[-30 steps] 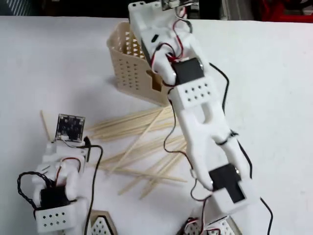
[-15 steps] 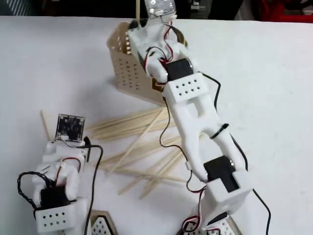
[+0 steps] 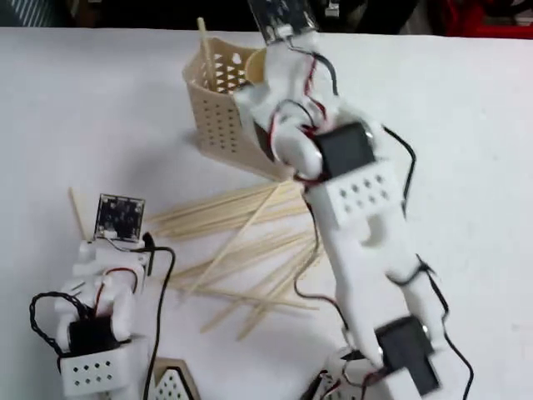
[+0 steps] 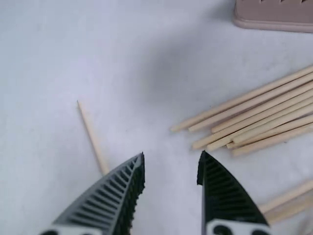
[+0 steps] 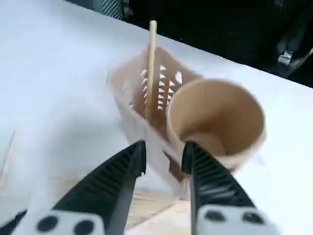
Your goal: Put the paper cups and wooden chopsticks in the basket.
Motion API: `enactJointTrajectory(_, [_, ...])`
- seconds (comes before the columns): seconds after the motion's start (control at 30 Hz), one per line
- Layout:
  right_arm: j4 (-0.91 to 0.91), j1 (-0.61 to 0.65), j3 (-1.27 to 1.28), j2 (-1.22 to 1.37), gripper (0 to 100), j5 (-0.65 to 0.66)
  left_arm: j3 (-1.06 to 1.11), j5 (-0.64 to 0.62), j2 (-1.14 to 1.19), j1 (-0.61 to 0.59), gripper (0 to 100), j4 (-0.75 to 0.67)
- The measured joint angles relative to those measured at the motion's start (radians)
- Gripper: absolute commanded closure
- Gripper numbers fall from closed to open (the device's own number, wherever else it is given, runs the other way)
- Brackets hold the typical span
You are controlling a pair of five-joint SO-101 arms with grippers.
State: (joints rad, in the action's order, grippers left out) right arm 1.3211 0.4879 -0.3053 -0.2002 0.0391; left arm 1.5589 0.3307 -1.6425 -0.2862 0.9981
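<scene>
A cream perforated basket [image 3: 218, 117] stands at the back of the white table. One wooden chopstick [image 3: 202, 43] leans upright in it beside a brown paper cup [image 3: 255, 67]. The right wrist view shows the same basket [image 5: 128, 100], chopstick [image 5: 152, 63] and paper cup [image 5: 217, 122] just beyond my right gripper [image 5: 163, 152], which is open and holds nothing. Several chopsticks [image 3: 241, 250] lie scattered mid-table. My left gripper [image 4: 171, 166] hovers open low over the table, between a lone chopstick [image 4: 91, 138] and the end of the chopstick pile [image 4: 254, 122].
The right arm [image 3: 350, 192] stretches from the front edge across the pile to the basket. The left arm [image 3: 96, 308] sits at the front left, with the lone chopstick [image 3: 76, 212] beside it. The basket's foot [image 4: 274, 14] shows ahead of the left gripper.
The right gripper carried a chopstick over the basket and let it go; it now stands in the basket. The right arm has swung to the right, uncovering the cup. The left arm stayed still.
</scene>
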Motion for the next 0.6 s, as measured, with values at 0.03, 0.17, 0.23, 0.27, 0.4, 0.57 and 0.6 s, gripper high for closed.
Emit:
enactJointTrajectory(0.03, [0.061,0.0,0.0,-0.023,87.2,0.0,0.0,0.0,0.0,0.0,81,0.0])
enactJointTrajectory(0.17, [0.27,-0.02,0.0,-0.101,87.2,0.0,0.0,0.0,0.0,0.0,81,0.0])
enactJointTrajectory(0.23, [0.35,-0.055,0.0,-0.124,87.2,-0.026,0.0,0.0,0.0,0.0,81,0.0])
enactJointTrajectory(0.27, [0.37,-0.084,0.0,-0.137,87.2,-0.058,0.0,0.0,0.0,0.0,81,0.0])
enactJointTrajectory(0.4, [0.387,-0.207,0.069,-0.175,86.8,-0.155,0.0,0.0,0.0,0.0,81,0.0])
enactJointTrajectory(0.57, [0.387,-0.261,0.299,-0.178,86.8,-0.178,0.0,0.0,0.0,0.0,81,0.0])
enactJointTrajectory(0.6, [0.377,-0.264,0.353,-0.18,86.8,-0.189,0.0,0.0,0.0,0.0,81,0.0])
